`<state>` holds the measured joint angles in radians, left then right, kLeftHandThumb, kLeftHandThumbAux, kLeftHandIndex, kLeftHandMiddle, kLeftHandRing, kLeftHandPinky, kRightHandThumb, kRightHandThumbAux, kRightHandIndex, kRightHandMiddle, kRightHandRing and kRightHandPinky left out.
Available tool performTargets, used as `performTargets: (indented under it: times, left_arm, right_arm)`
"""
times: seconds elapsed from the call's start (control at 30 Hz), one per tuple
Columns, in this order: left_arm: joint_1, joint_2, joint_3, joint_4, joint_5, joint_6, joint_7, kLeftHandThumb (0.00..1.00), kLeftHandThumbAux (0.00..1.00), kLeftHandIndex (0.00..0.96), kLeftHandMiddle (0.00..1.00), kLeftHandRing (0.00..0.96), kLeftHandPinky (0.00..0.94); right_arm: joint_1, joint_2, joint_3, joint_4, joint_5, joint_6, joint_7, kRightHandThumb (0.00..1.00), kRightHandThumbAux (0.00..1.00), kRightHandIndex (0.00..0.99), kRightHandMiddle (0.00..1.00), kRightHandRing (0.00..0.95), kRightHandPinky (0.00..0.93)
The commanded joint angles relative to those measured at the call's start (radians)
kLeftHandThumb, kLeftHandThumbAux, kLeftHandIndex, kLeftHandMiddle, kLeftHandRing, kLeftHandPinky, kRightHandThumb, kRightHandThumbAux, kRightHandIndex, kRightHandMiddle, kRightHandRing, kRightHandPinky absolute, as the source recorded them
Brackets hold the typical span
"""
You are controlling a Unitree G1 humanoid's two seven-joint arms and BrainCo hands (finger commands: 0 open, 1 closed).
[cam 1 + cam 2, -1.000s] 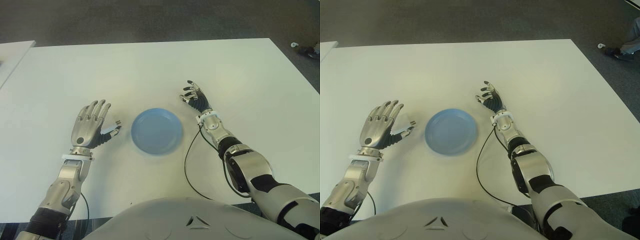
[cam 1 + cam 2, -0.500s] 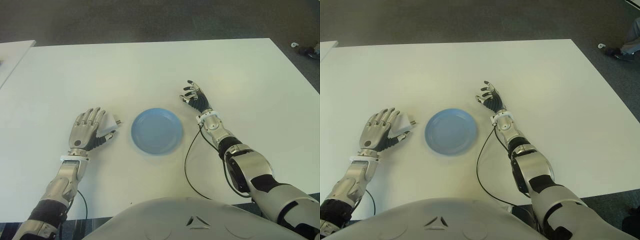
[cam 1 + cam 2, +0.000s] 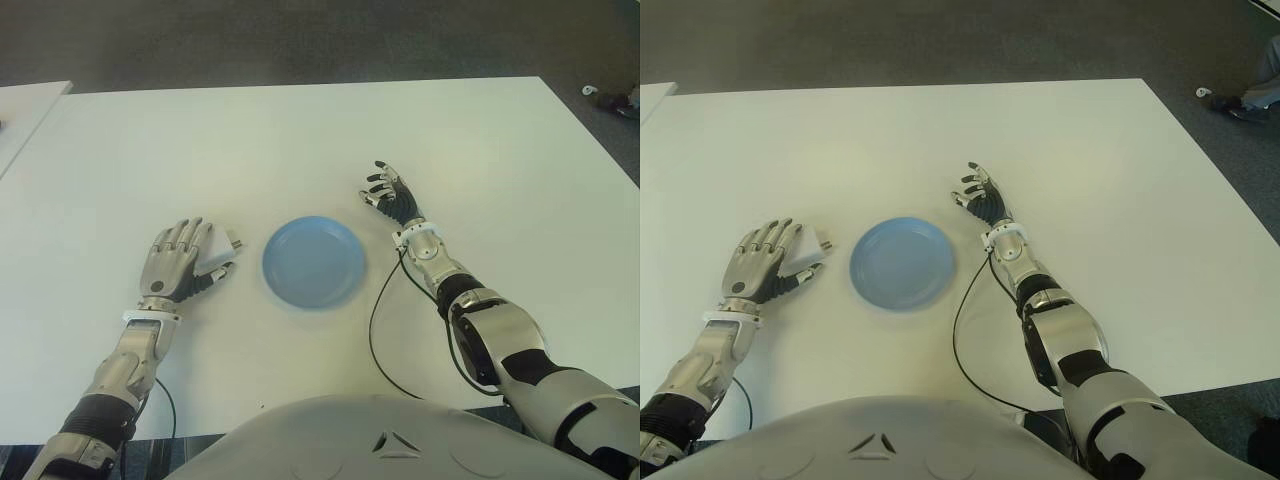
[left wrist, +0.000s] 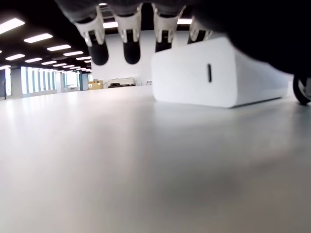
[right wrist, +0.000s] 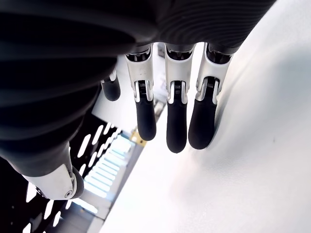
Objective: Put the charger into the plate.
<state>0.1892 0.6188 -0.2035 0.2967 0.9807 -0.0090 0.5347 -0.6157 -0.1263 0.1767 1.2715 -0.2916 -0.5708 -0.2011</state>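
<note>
The white charger (image 3: 216,251) lies on the white table (image 3: 300,150), its metal prongs pointing at the blue plate (image 3: 313,262) a short gap to its right. My left hand (image 3: 190,258) is low over the table with straight fingers. The charger sits between its thumb and index finger. In the left wrist view the charger (image 4: 221,73) lies flat on the table under the outstretched fingertips (image 4: 131,48). The plate holds nothing. My right hand (image 3: 388,193) shows just right of the plate, fingers relaxed and holding nothing.
A black cable (image 3: 375,330) loops from my right forearm across the table toward its near edge. A second white table (image 3: 25,110) stands off to the left. Small objects lie on the dark floor (image 3: 610,98) at the far right.
My left hand has dropped and drawn back toward me, and the charger has stayed where it lay on the table. The right hand has not moved.
</note>
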Motion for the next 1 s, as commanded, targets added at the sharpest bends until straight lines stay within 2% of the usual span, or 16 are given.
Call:
performTargets:
  times: [0.03, 0.63, 1.0]
  left_arm:
    - [-0.010, 0.006, -0.020, 0.040, -0.005, -0.005, 0.010, 0.198, 0.179, 0.000, 0.000, 0.000, 0.000]
    - [-0.106, 0.005, -0.073, 0.201, -0.022, -0.023, 0.039, 0.205, 0.177, 0.000, 0.000, 0.000, 0.000]
    - [-0.133, 0.011, -0.090, 0.235, -0.033, -0.027, 0.060, 0.197, 0.183, 0.000, 0.000, 0.000, 0.000]
  right_arm:
    - [0.079, 0.018, 0.015, 0.060, -0.022, 0.054, 0.049, 0.051, 0.658, 0.041, 0.285, 0.336, 0.339]
    - [0.084, 0.017, 0.011, 0.059, -0.019, 0.048, 0.048, 0.054, 0.682, 0.054, 0.276, 0.331, 0.353]
    - [0.084, 0.017, 0.010, 0.060, -0.018, 0.051, 0.055, 0.069, 0.693, 0.055, 0.270, 0.332, 0.357]
